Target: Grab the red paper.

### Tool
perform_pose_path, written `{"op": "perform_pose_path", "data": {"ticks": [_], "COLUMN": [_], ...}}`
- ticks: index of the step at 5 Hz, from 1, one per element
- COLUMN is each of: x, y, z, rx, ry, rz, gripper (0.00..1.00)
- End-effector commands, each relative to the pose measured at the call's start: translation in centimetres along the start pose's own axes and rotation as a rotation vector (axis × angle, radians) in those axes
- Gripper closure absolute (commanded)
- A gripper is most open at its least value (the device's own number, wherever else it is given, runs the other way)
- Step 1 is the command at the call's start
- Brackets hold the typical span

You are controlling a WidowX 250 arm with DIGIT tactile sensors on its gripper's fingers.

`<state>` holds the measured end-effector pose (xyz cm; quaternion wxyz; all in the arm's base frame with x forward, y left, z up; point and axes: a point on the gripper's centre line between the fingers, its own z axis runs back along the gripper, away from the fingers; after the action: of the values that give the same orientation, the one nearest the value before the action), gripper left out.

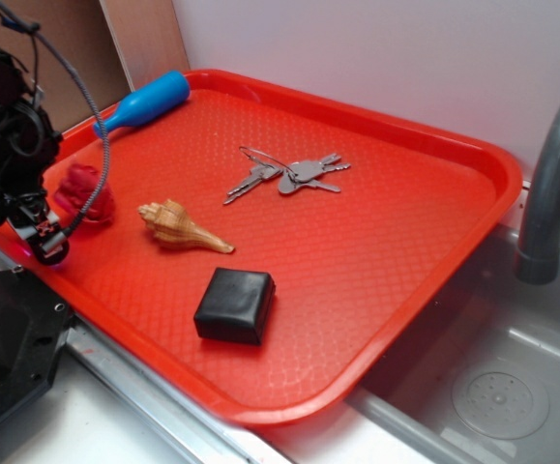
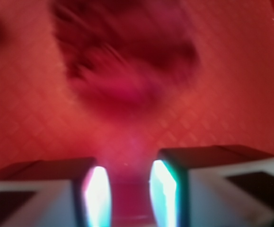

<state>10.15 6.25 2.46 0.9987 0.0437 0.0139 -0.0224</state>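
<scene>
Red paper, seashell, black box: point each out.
red paper (image 1: 84, 191): exterior view, middle of the crumpled wad.
seashell (image 1: 171, 223): exterior view, wide ribbed body.
black box (image 1: 235, 304): exterior view, top face.

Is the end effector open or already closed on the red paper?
Open. In the wrist view the end effector shows a gap between its fingers, and the red paper lies ahead of them, ungrasped.

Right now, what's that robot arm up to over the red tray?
The robot's gripper is at the tray's left edge, right beside a crumpled wad of red paper. The wrist view shows the fingers apart, with the paper just ahead and not yet between them. A seashell, keys, a black box and a blue bottle-shaped toy lie untouched on the tray.
</scene>
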Motion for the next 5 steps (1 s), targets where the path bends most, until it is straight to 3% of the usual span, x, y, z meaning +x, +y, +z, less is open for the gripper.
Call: {"op": "perform_pose_path", "data": {"ticks": [1, 2, 3, 4, 5], "x": [0.7, 2.2, 4.1, 6.1, 7.4], "y": [-0.2, -0.5, -0.5, 0.0, 0.4], "z": [3.6, 6.5, 6.9, 5.5, 4.7], "rx": [-0.059, -0.090, -0.138, -0.164, -0.168], "ry": [-0.045, -0.137, -0.175, -0.224, -0.214], "rz": [-0.035, -0.070, -0.125, -0.334, -0.527], "gripper": [0.06, 0.00, 0.00, 0.00, 0.00]}}
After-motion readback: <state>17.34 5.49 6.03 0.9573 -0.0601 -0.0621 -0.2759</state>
